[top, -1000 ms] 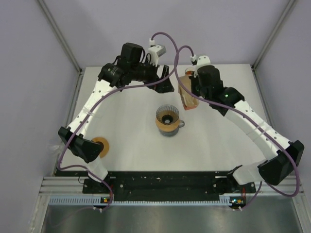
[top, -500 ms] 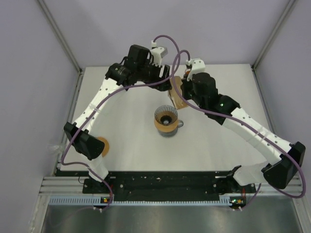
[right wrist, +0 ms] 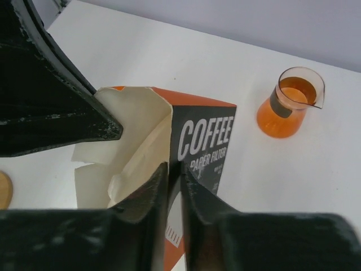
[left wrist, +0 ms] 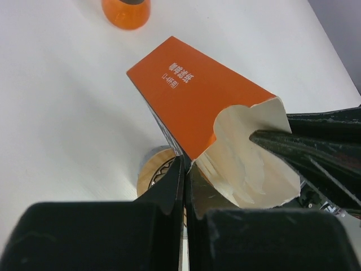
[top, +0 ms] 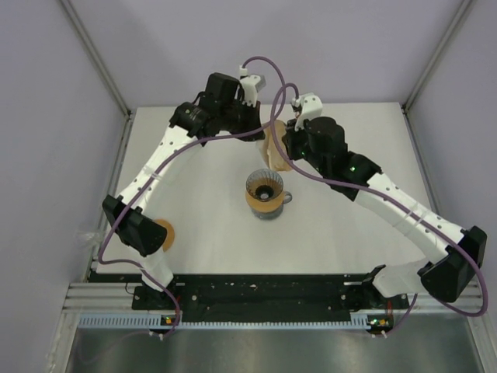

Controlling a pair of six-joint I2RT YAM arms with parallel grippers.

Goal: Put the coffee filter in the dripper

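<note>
L fingers (left wrist: pixel 169 189) pressed together, tips at the lower lip of the open filter carton (left wrist: pixel 197 96), right against the cream coffee filters (left wrist: pixel 248 164) in its mouth. Prob. nipping a sheet edge, can't confirm. R fingers (right wrist: pixel 151 195) narrow, clamped on the carton's side wall, holding it tilted. Mid-frame in top view: dripper (top: pixel 264 194) on the table (top: pixel 194 202), just below the carton. Orange glass server (right wrist: pixel 287 104) upper right of R wrist view. Tan disc (top: pixel 165 233) lower left, by L arm.
</note>
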